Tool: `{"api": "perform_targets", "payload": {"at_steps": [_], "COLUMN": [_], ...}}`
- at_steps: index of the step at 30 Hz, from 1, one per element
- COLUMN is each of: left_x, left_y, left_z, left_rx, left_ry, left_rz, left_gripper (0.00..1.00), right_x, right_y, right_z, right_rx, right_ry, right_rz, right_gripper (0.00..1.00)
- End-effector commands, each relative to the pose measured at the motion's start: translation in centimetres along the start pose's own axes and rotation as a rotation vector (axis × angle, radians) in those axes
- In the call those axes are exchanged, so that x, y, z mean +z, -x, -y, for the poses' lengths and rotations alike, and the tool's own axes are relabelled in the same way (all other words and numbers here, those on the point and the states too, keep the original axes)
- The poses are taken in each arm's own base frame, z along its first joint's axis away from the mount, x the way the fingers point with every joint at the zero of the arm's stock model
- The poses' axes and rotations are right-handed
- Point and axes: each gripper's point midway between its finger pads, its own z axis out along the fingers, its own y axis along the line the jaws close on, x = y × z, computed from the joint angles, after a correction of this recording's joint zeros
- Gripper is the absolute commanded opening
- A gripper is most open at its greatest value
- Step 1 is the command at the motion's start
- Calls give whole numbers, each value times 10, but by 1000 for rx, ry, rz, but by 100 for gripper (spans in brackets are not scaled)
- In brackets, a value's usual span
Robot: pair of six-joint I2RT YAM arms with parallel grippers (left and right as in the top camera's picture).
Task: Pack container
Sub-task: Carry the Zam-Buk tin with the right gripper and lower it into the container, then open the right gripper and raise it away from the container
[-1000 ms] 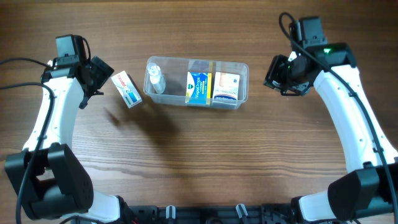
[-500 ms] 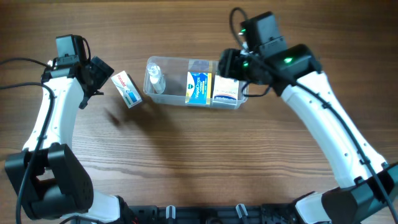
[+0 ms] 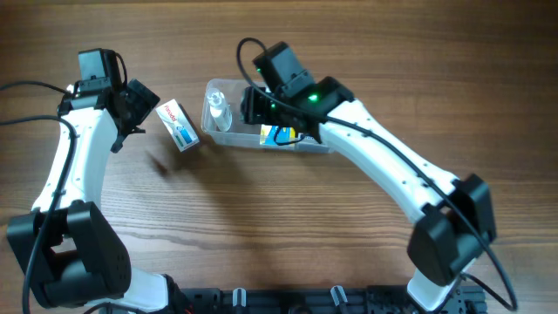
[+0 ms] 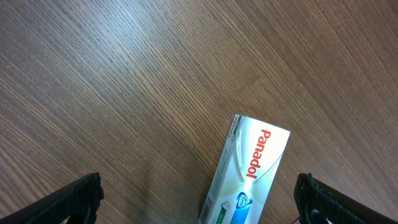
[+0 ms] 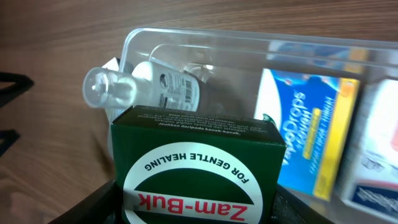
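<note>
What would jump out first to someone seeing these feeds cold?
The green Zam-Buk box fills the right wrist view, held in the right gripper over the clear container, near the bottle standing at its left end. Next, the Panadol box lies on the table outside the container, beneath the open left gripper.

Bright, even light from above; the Panadol box (image 3: 179,126) throws a soft shadow toward 7 o'clock. Left wrist view: pale sheen on the table (image 4: 124,37) at 11 o'clock. Right wrist view: white glints along the container (image 5: 261,41) rim, Zam-Buk box (image 5: 199,168) slightly soft
</note>
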Motion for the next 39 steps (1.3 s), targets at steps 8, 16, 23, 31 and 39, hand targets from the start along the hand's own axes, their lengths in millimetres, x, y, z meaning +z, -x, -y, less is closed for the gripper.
{"api": "perform_targets", "payload": {"at_steps": [8, 16, 23, 31, 39], "left_x": [0, 0, 0, 0, 0], "left_y": [5, 5, 5, 5, 5], "left_z": [-1, -1, -1, -1, -1], "left_rx": [-11, -11, -11, -11, -11], "left_ry": [9, 9, 9, 9, 9], "left_rz": [14, 14, 14, 14, 14], "left_gripper": [100, 100, 100, 100, 100], "right_x": [44, 53, 53, 53, 52], "right_y": [-3, -5, -6, -7, -4], "right_z": [1, -12, -13, -14, -3], "right_rx": [2, -17, -19, -22, -3], "right_ry": [-5, 24, 30, 36, 16], "right_rz": [-23, -11, -16, -19, -26], "right_gripper": [60, 61, 70, 79, 79]}}
